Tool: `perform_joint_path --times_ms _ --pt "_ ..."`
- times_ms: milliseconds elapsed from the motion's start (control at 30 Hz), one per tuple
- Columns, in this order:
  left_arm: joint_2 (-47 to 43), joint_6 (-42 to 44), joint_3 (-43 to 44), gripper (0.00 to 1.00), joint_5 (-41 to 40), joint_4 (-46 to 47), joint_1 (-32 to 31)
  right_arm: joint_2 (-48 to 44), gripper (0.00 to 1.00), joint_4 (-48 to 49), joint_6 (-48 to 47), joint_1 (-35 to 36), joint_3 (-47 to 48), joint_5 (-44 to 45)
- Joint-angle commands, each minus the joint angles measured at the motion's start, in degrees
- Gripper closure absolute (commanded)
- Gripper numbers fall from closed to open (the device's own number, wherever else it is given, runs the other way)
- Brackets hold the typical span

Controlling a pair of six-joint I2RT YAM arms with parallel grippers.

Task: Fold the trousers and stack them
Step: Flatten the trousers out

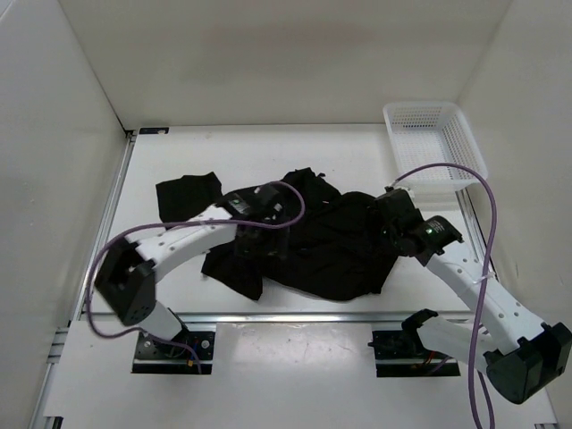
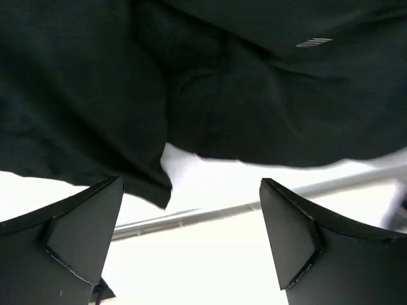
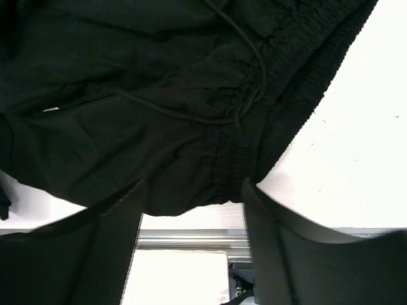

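Trousers: the plain black, soft fabric trousers (image 1: 322, 246) are seen crumpled in a heap on the white table (image 1: 295, 152), under and between the two grippers. One black part is spread out to the far left of the left gripper.
Left gripper: the left gripper (image 1: 256, 239) is held over the heap's left part. In its wrist view (image 2: 191, 235) the fingers (image 2: 82, 229) are set wide apart with nothing between them. Folded fabric (image 2: 254, 108) lies just ahead of the tips.
Right gripper: the right gripper (image 1: 391, 225) is placed at the heap's right edge. In its wrist view (image 3: 191, 235) the jaws are spread wide and nothing is clasped.
Waistband: a gathered elastic waistband (image 3: 254, 127) with a black drawstring is seen directly ahead of the right fingertips, its edge reaching down to them.
Basket: a white plastic lattice basket (image 1: 442, 189) stands beyond the right gripper and to its right. Only its own mesh floor and walls are seen inside. The trousers lie outside it, apart from it.
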Motion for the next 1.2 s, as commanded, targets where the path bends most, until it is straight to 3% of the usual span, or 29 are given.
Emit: perform_joint_path --times_ms 0,67,133,167,233,267,400,467,600,733,833,867,967,1000,1033,1067,1100,1133,1167 --pt "6.8 -5.5 2.4 0.00 -8.4 -0.5 -2.7 -2.0 0.27 0.6 0.2 0.2 2.8 -0.7" --pt "11.1 -7.6 4.8 0.03 -13.4 -1.7 -3.2 -2.0 0.25 0.6 -0.6 0.2 4.1 -0.1" --pt "12.6 -7.7 6.6 0.14 -15.3 -2.4 -3.3 -2.0 0.25 0.1 -1.3 0.2 4.7 0.4" --pt "13.4 -8.3 7.5 0.31 -17.8 -3.1 -3.3 -2.0 0.25 0.1 -1.3 0.2 5.2 0.4" --pt "14.1 -9.5 11.0 0.50 -21.0 -7.1 -3.3 -1.5 0.25 0.1 -1.8 0.2 5.2 1.5" --pt "14.2 -9.5 11.9 0.67 -24.0 -8.4 -3.3 -1.5 0.25 0.1 -1.8 0.2 5.2 1.5" --pt "15.4 -8.9 13.8 0.88 -26.9 -11.4 -2.5 -1.5 0.25 0.1 -2.4 -0.3 5.7 1.5" --pt "15.4 -8.2 13.8 0.90 -26.9 -11.4 -1.9 -1.0 0.25 0.7 -3.0 -0.3 6.3 1.5" --pt "13.0 -7.6 15.2 0.90 -26.1 -11.4 -1.4 -0.4 0.26 0.7 -3.6 -0.3 6.3 2.1" --pt "9.9 -1.5 26.5 0.90 -27.7 -18.4 3.9 -1.1 0.26 0.7 -3.6 -0.3 6.3 2.1" --pt "10.7 6.0 45.1 0.90 -29.0 -19.3 9.4 -1.8 0.26 0.7 -4.1 -0.3 6.3 2.1" --pt "12.4 11.9 56.5 0.90 -28.0 -19.3 13.2 -1.8 0.26 0.7 -4.1 -0.9 6.3 2.1" --pt "24.9 19.4 76.5 0.90 -25.3 -19.8 20.4 -1.8 0.26 0.7 -4.6 -0.9 6.9 2.1" --pt "25.9 19.4 78.0 0.90 -22.8 -14.3 22.4 -1.8 0.26 0.7 -4.6 -0.9 6.9 1.5" --pt "29.5 18.8 78.7 0.76 -19.8 -13.3 24.4 -1.8 0.25 0.7 -4.6 -0.9 6.9 1.5" --pt "32.0 17.8 80.7 0.53 -14.8 -13.9 26.1 -1.8 0.24 0.7 -3.9 -0.9 7.4 1.5" --pt "34.2 15.7 84.9 0.14 -12.4 -15.3 28.4 -2.9 0.19 -0.1 -3.9 -0.9 7.4 1.5" --pt "35.6 14.5 85.0 0.03 -10.2 -16.3 29.1 -3.7 0.12 -1.0 -3.1 -0.9 7.4 1.5" --pt "35.6 13.4 84.1 0.00 -8.4 -16.3 29.6 -4.6 0.00 -1.0 -2.4 -0.9 7.4 1.5"
